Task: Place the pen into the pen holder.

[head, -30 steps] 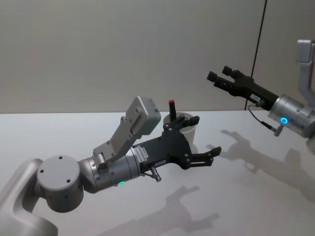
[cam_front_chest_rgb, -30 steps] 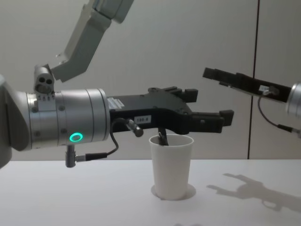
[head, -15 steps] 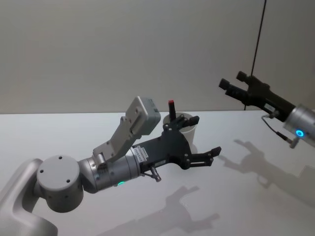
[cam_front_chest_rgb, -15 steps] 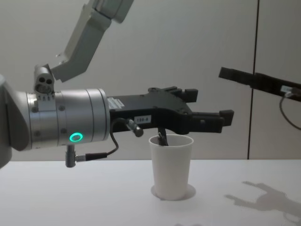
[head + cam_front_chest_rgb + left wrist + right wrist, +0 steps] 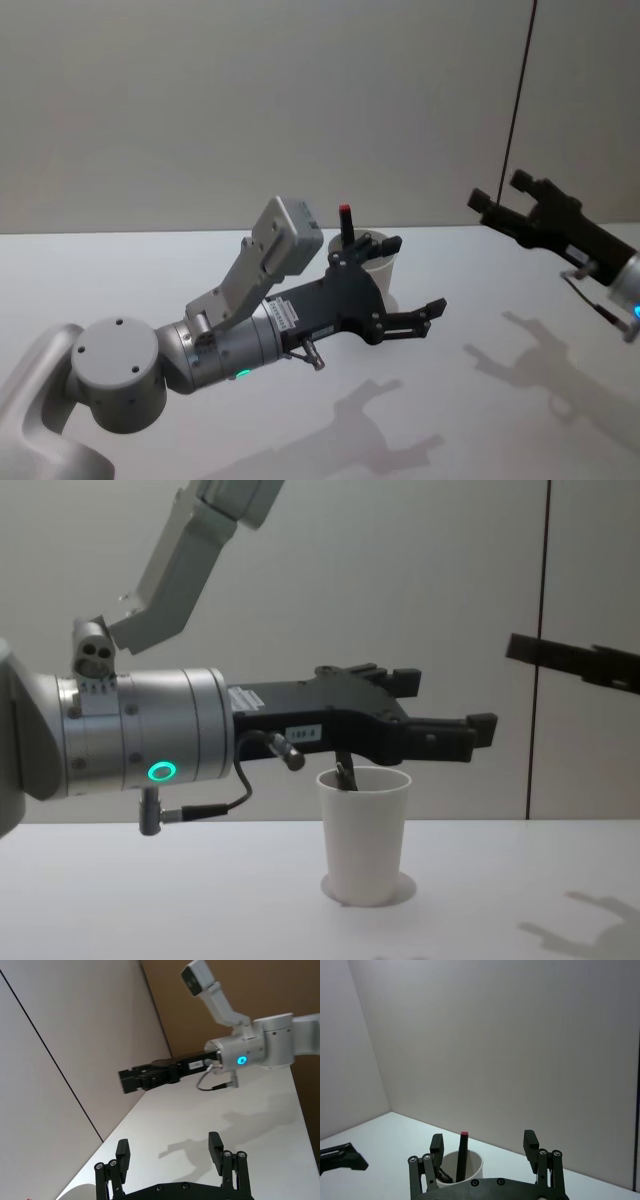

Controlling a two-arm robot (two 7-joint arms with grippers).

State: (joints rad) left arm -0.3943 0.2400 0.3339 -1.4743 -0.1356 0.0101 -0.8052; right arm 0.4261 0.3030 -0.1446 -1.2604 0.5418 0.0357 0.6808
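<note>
Black pen with a red cap (image 5: 345,228) stands upright inside the tapered white paper cup (image 5: 364,835), centre of the chest view, on the white table (image 5: 150,890). Left gripper (image 5: 414,288) hangs level just above the cup, fingers spread apart, empty. Right gripper (image 5: 496,212) sits at right edge of the head view, well apart, fingers open.
</note>
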